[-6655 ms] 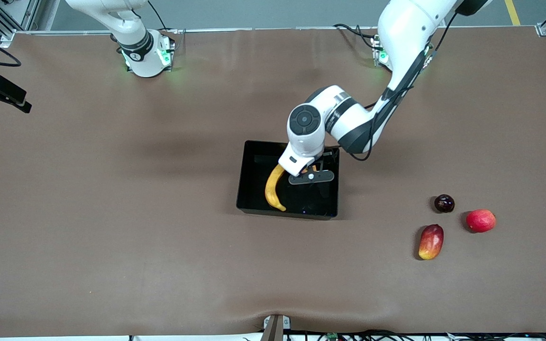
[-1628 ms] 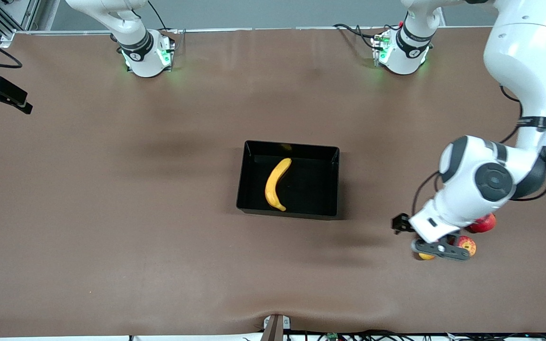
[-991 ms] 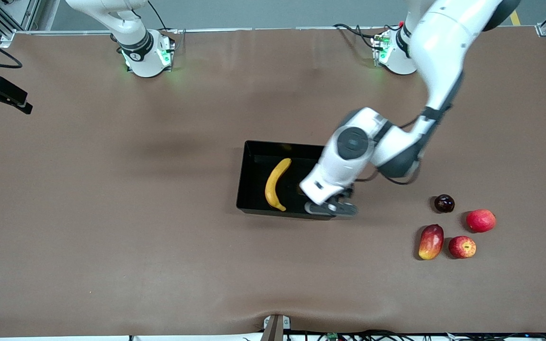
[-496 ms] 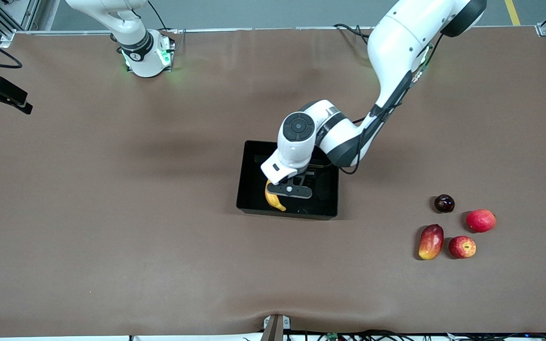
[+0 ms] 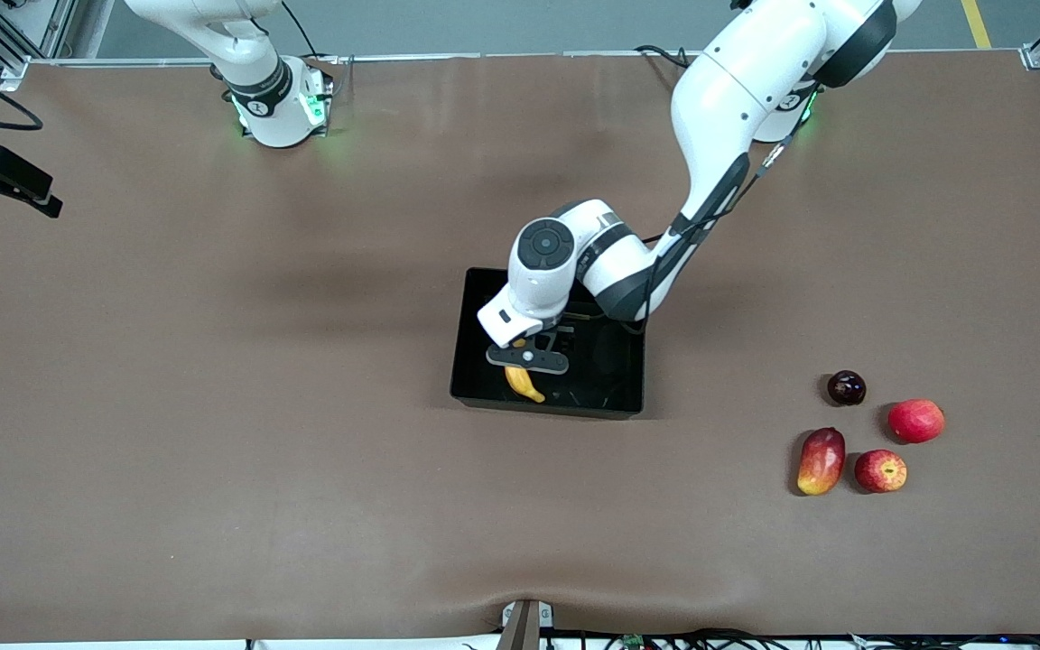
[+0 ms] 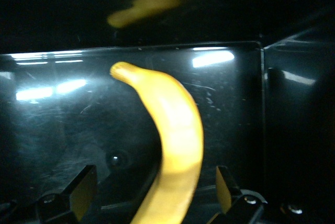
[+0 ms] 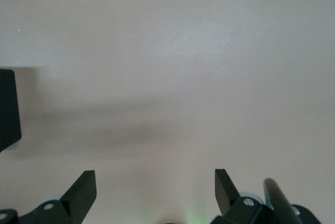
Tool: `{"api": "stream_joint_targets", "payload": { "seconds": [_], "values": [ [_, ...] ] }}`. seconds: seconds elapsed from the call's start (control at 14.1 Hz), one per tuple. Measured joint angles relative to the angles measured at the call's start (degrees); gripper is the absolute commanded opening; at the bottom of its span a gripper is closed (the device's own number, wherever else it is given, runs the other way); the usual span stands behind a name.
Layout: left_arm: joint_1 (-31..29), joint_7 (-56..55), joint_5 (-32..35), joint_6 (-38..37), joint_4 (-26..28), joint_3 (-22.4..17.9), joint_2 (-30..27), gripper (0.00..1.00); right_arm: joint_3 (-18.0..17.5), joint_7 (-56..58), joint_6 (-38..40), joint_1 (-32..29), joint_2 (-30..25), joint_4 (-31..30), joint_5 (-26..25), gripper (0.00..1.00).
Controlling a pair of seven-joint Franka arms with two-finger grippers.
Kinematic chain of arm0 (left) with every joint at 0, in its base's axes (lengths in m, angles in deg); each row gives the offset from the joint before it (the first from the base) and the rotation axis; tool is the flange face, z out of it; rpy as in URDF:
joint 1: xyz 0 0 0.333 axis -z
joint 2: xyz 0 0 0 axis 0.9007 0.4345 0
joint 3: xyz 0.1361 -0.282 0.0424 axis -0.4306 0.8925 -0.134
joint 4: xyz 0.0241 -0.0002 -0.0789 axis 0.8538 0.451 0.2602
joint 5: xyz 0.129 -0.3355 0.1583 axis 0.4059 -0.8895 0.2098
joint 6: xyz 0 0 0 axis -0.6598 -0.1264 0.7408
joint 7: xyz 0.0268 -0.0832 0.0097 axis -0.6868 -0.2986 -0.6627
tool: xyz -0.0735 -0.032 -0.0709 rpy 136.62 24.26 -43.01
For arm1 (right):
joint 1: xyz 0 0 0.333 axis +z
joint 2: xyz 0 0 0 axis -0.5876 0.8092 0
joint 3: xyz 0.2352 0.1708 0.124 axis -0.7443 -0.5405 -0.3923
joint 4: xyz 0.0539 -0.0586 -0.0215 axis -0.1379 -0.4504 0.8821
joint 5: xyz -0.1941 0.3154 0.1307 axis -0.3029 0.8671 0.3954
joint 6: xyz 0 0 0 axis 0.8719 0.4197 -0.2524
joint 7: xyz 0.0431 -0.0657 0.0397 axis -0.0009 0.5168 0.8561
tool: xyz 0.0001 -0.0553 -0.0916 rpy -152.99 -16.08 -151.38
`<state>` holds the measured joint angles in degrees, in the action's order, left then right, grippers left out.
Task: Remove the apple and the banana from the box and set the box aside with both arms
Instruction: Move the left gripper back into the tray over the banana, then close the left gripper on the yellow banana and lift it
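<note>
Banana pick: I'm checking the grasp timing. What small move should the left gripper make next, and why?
Probably lower a little more, then close. The left gripper is open inside the box, its fingers on either side of the banana, which lies on the box floor. The apple is already out, and the right arm waits.

The front view looks steeply down from high across the tabletop (image 5: 213, 406), robot bases at 12 o'clock. The left wrist view sits close inside the box (image 6: 293, 103), facing the banana (image 6: 175, 145); both views share the box (image 5: 475, 361) and banana (image 5: 524, 383). The right wrist view faces bare tabletop (image 7: 172, 77).
</note>
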<state>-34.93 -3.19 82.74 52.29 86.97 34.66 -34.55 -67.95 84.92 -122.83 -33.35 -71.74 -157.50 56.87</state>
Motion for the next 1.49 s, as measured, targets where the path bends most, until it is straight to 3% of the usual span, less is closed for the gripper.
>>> {"api": "stream_joint_targets", "payload": {
  "seconds": [0.28,0.57,0.78,0.85,1.49],
  "values": [
    [1.12,-0.23,0.00,0.60,-0.04,-0.21,0.82,1.00,-0.37,0.00,-0.01,0.11,0.80,-0.01,0.00,1.00],
    [1.75,-0.23,0.00,1.05,-0.06,-0.81,2.15,0.57,-0.40,0.00,-0.12,0.11,1.22,0.01,0.00,1.00],
    [2.61,-0.46,0.00,1.36,-0.08,-1.26,2.94,0.07,-0.41,0.00,-0.12,0.11,1.22,0.04,0.00,1.00],
    [2.69,-0.50,0.00,1.36,-0.11,-1.29,2.97,0.00,-0.41,0.00,-0.12,0.11,1.22,0.04,0.00,1.00],
    [2.57,-0.50,0.00,0.84,-2.38,-1.48,-0.25,0.00,-0.52,0.00,-0.09,0.15,2.64,0.02,0.00,1.00]
  ]
}}
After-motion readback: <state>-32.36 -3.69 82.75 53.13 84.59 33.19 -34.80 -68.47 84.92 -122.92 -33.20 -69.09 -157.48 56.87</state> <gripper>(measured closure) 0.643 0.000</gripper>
